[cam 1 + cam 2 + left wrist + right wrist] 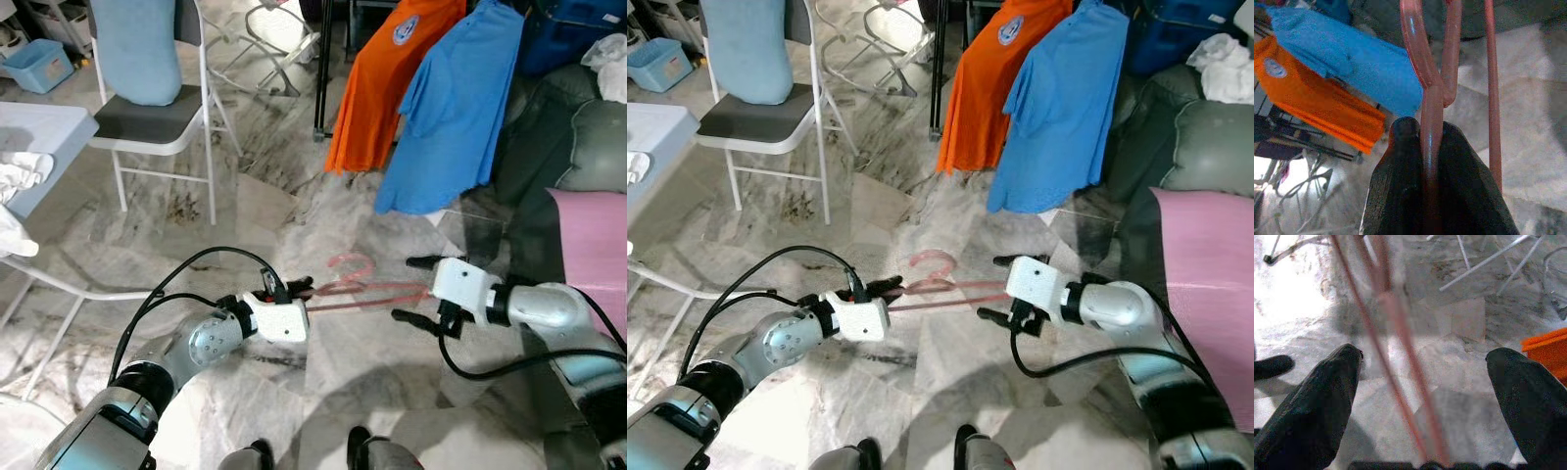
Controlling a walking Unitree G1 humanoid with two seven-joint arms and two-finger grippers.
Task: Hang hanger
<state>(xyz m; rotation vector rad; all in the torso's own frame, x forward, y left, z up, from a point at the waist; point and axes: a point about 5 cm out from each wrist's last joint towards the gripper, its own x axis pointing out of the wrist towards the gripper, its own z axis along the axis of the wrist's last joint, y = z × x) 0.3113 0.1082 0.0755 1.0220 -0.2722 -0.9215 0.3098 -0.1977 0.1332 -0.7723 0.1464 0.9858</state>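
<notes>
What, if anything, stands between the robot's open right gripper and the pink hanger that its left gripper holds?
Nothing visible does. The hanger is pinched in the left gripper, and its thin bars already run between the spread fingers of the right gripper, with only bare marble floor beneath.

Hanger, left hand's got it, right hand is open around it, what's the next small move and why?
Probably shut the right hand: its fingers stand wide apart with the pink hanger bars running between them untouched, while the left hand already pinches the hanger near its hook. Both hands would then steady it.
</notes>
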